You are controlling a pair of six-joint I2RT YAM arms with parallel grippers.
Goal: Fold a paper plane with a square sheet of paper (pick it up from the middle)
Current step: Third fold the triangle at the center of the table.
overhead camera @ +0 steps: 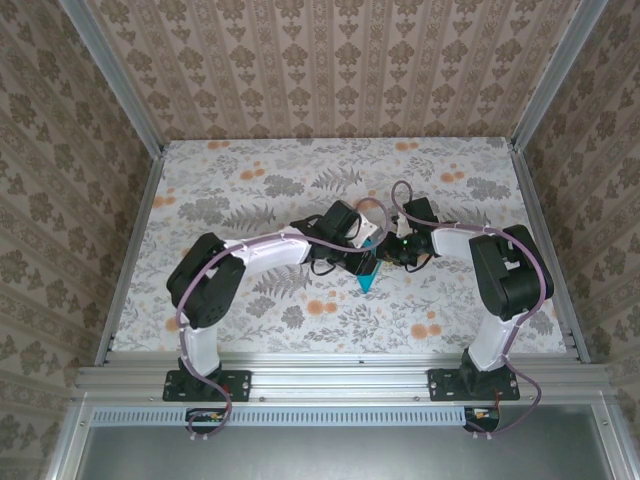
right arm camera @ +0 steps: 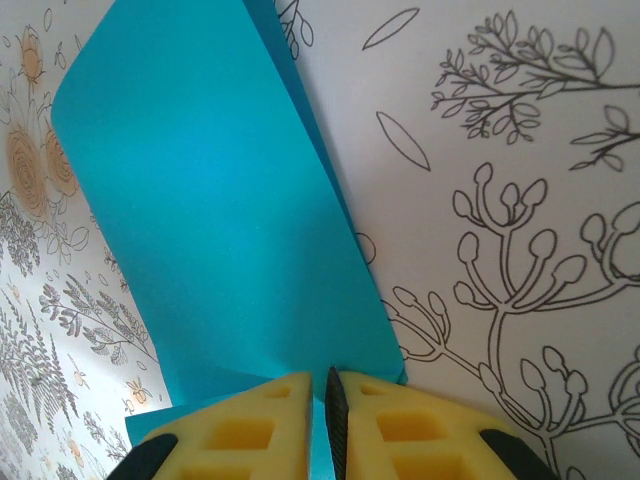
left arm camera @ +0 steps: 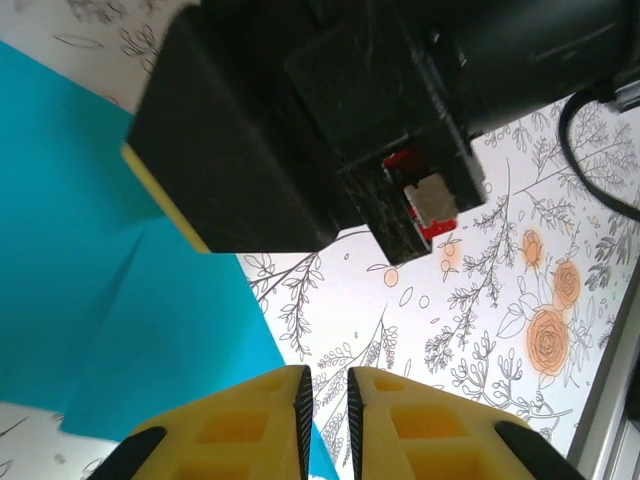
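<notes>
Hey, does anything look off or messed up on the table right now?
Nothing looks spilled or torn. The square sheet of paper is creased and looks bowed above the table where the right gripper pinches its edge. That fits a fold in progress rather than a fault.

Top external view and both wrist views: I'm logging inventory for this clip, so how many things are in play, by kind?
teal paper sheet: 1
grippers: 2 (left gripper, right gripper)
Total: 3
</notes>
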